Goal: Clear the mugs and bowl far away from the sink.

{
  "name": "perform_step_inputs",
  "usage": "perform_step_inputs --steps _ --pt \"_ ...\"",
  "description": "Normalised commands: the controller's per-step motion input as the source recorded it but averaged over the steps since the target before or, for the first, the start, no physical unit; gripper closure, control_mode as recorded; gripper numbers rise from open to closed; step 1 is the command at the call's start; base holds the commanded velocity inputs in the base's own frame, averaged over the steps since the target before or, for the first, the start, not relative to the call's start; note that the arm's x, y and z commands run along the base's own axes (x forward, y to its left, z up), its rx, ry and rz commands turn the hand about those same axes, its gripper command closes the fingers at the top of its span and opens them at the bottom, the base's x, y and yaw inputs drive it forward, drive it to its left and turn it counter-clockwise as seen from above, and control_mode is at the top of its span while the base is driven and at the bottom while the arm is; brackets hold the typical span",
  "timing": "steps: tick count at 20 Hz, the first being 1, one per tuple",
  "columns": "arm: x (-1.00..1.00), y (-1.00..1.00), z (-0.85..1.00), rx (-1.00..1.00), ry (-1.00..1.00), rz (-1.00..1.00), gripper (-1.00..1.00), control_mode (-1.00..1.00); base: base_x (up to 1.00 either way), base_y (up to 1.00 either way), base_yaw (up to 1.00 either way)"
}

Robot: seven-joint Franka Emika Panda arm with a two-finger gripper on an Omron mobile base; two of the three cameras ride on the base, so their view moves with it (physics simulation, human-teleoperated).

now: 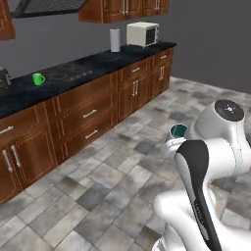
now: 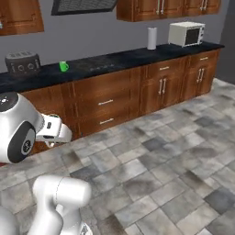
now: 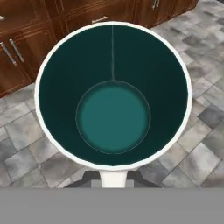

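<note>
the gripper (image 3: 113,178) is pinched shut on the handle of a teal mug (image 3: 113,94) held high over the floor (image 1: 112,171), so a bump or a loose pinch may drop it, while the green mug (image 1: 38,78) waits on the counter (image 1: 73,73).

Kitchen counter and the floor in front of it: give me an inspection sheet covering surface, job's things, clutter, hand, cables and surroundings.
Surface: black counter over brown cabinets, with a cooktop set in.
Job's things: green mug upright on the counter beside the cooktop; teal mug, white outside, carried above the tile floor.
Clutter: microwave, paper towel roll and toaster on the counter.
Hand: hand shut on the teal mug.
Cables: nothing seen.
Surroundings: upper cabinets, range hood.
</note>
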Motion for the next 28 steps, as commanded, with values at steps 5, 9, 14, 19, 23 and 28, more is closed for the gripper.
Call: perform_step_inputs --steps 5,9,14,19,23,28 --pt "0.0 0.0 0.0 0.0 0.0 0.0 1.0 1.0 0.55 0.0 0.89" --pt "0.0 0.0 0.0 0.0 0.0 0.0 1.0 1.0 1.0 -0.29 0.45" --pt "0.0 0.0 0.0 0.0 0.0 0.0 1.0 1.0 1.0 -0.44 0.15" --pt "0.0 0.0 0.0 0.0 0.0 0.0 1.0 1.0 1.0 -0.57 0.07" --pt "0.0 0.0 0.0 0.0 0.0 0.0 1.0 1.0 1.0 -0.38 0.14" --pt "0.0 0.0 0.0 0.0 0.0 0.0 1.0 1.0 1.0 -0.17 0.13"
